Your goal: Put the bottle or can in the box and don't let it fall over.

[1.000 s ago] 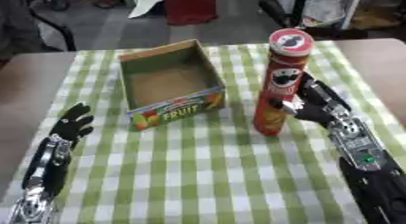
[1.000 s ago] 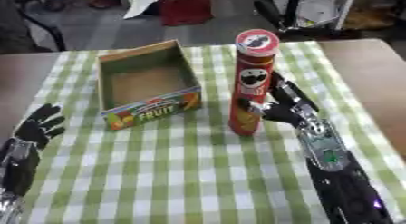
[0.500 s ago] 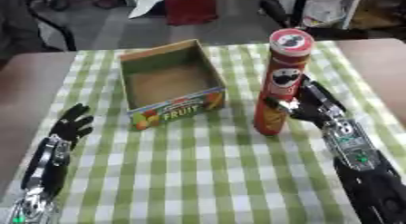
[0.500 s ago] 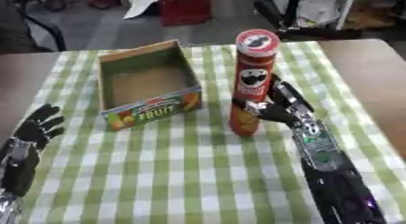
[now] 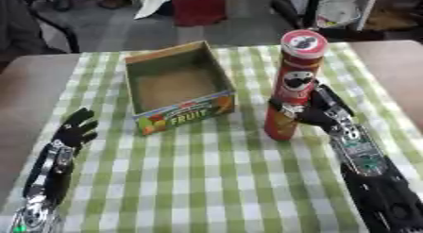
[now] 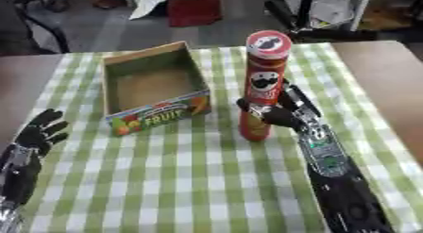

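Left eye view: red Pringles can (image 5: pixel 293 84) upright right of centre on the green checked cloth (image 5: pixel 207 180) over the worktop. Right hand (image 5: pixel 318 113) grasps the can's lower half, thumb in front, fingers apparently curled behind. Open cardboard fruit box (image 5: pixel 178 93) upper centre-left, just beside the can, apart.

Right eye view: left hand (image 6: pixel 41 130) idle at left edge, released, fingers spread, off the cloth.

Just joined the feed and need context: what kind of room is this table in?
Probably a workshop or lab with a test table: a checked cloth with only a fruit box and a crisp can, chairs and clutter on the bare floor behind.
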You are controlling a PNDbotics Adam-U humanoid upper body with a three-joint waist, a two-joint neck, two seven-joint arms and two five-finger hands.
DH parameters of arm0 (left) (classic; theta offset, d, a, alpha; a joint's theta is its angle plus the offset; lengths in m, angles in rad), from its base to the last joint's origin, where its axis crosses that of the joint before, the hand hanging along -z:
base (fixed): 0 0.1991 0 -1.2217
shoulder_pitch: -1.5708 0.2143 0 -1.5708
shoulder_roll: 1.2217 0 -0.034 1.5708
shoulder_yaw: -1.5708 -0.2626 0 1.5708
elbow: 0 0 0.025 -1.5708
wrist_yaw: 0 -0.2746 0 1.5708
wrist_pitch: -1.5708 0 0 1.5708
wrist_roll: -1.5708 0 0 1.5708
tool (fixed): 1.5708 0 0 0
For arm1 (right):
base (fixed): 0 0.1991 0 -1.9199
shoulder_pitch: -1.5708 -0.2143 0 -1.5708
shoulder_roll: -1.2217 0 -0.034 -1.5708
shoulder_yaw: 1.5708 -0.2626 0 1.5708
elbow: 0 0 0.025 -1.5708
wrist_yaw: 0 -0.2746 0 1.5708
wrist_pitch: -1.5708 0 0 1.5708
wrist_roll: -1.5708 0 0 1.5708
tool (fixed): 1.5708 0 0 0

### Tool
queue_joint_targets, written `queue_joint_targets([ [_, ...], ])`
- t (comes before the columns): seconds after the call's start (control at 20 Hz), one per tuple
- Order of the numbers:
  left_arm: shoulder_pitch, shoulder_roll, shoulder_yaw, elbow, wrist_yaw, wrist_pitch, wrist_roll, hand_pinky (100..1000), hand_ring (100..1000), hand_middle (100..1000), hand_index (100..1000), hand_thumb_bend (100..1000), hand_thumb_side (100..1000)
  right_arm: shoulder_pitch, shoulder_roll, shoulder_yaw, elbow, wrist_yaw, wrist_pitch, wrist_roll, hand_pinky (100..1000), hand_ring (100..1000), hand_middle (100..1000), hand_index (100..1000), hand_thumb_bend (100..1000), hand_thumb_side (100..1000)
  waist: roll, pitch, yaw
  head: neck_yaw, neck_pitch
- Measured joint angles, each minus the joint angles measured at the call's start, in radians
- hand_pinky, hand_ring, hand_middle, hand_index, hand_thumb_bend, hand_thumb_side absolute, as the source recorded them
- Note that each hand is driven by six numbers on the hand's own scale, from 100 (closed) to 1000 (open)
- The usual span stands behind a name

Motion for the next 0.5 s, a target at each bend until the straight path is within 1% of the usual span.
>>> queue_joint_targets([
  [0.2, 0.000, 0.000, 0.000, 0.000, 0.000, 0.000, 0.000, 893, 896, 899, 969, 600, 900, 0.000, 0.009, -0.004, 0.003, 0.012, 0.006, -0.023, 1000, 962, 933, 942, 533, 304, 0.000, 0.000, 0.000, -0.003, 0.000],
  [0.4, 0.000, 0.000, 0.000, 0.000, 0.000, 0.000, -0.001, 893, 896, 899, 969, 599, 900, -0.001, 0.019, -0.005, 0.003, 0.023, 0.014, -0.046, 1000, 915, 871, 872, 448, 246, 0.001, 0.000, 0.000, -0.006, 0.000],
  [0.5, 0.000, -0.001, 0.000, 0.000, 0.000, -0.001, -0.002, 893, 896, 899, 969, 599, 900, -0.005, 0.025, -0.005, 0.003, 0.026, 0.019, -0.062, 1000, 857, 806, 806, 368, 180, 0.001, 0.000, 0.000, -0.006, 0.000],
])
